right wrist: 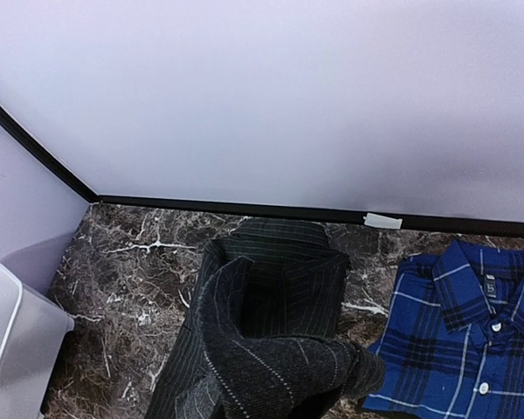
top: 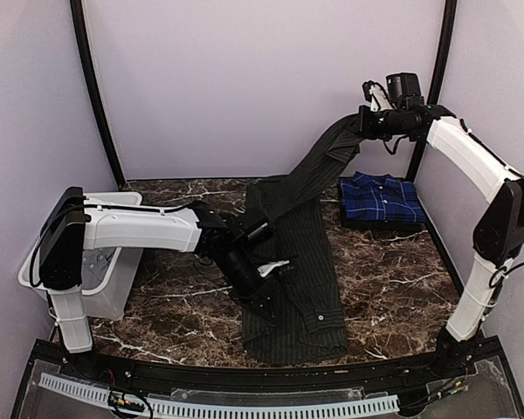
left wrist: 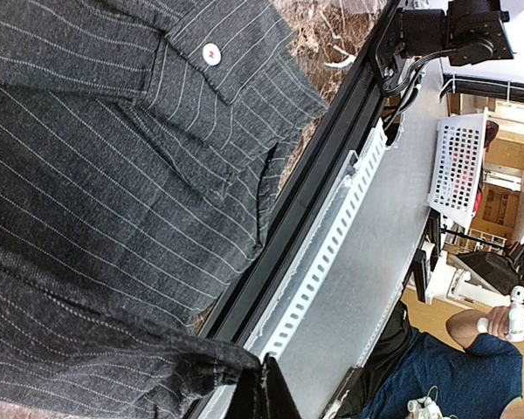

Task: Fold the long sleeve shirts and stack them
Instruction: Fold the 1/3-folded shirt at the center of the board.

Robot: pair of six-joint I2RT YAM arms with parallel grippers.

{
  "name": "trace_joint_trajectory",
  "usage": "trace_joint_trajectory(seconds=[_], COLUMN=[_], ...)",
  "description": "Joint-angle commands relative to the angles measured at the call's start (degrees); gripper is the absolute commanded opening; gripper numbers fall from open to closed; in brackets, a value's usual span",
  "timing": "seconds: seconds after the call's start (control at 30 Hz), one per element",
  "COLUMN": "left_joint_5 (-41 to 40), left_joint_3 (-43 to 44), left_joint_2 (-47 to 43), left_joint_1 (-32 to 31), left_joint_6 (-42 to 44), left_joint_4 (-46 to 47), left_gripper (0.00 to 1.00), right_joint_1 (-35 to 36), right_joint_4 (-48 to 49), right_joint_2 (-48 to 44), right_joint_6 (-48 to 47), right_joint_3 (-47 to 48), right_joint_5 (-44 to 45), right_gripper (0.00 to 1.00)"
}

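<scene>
Pinstriped shirt [top: 297, 305] lengthwise near-to-far, sleeve [top: 327, 161] raised rightward

Robot lab: lilac-walled test booth [top: 262, 87] on marble-look table [top: 175, 323].

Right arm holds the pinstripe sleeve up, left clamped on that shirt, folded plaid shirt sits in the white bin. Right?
No: the folded plaid shirt lies on the table, back right, not in the white bin; the top external view shows it. The right fingers do hold up a sleeve of the pinstripe shirt, the left fingers clamp it.
</scene>
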Motion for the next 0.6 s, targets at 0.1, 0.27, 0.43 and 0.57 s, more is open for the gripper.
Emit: trace_joint_trajectory(seconds=[0.1,0.27,0.43,0.57], left_joint_5=[2.6,2.6,3.3,4.4], left_joint_3=[2.2,3.2,3.6,3.8], left_joint_2=[2.8,4.8,6.5,7.4], left_joint_1=[-0.5,-0.5,-0.5,-0.6], left_joint_6=[0.6,-0.1,-0.6,-0.3], left_joint_4=[0.5,2.4,3.6,3.8], left_gripper=[0.00,0.00,0.00,0.00], right_joint_1=[1.1,1.8,2.2,2.6], right_joint_4=[0.9,0.6,0.3,-0.1], right_joint_2=[2.4,3.1,3.0,2.9], right_joint_6=[0.3,0.2,0.1,0.2], right_joint_3=[5.6,5.3,5.1,5.1], right_joint_5=[-2.5,-2.3,-2.0,-2.2], right_gripper=[0.00,0.00,0.00,0.00])
